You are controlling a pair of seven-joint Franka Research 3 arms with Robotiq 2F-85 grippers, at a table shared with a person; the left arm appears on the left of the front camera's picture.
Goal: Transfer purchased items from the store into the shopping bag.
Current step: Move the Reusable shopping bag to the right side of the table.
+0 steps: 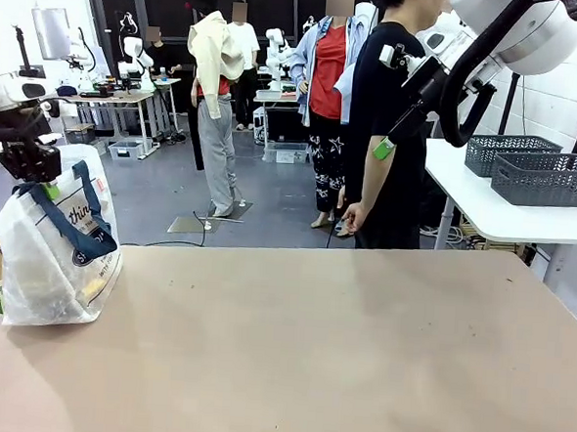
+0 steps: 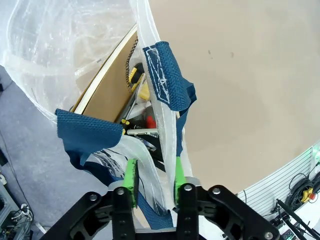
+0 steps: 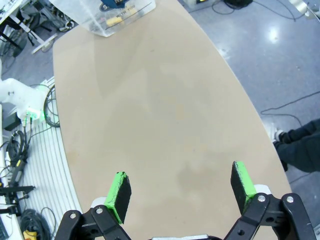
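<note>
The shopping bag (image 1: 56,251) is seen standing at the table's (image 1: 309,354) left edge, far corner on the robot's left, upright and bulging, presumably because it is already loaded. The left gripper (image 1: 36,176) is placed right above the bag mouth; in the left wrist view the left gripper (image 2: 154,184) has its green pads (image 2: 131,181) either side of the bag's translucent rim and a bit of navy strap (image 2: 167,77), with a narrow gap between the jaws. The plastic is just being let go. Such a hold at the rim would likely have served to keep the mouth open or the bag upright. Inside the bag, the flat brown cardboard box (image 2: 107,82) is leaned against the bag wall on edge, probably because it is too wide to lie flat; a yellow packet (image 2: 139,82) and small mixed items are packed beside and below it. The right gripper (image 3: 180,187) is held high over the bare middle of the table, jaws fully spread and grasping nothing, probably parked clear of the bag. Dark grey lattice baskets (image 1: 546,173) are seen on a white side table behind on the right, well apart from the bag. A person (image 1: 393,115) stands at the far side, turned side-on. The task is judged near done.
</note>
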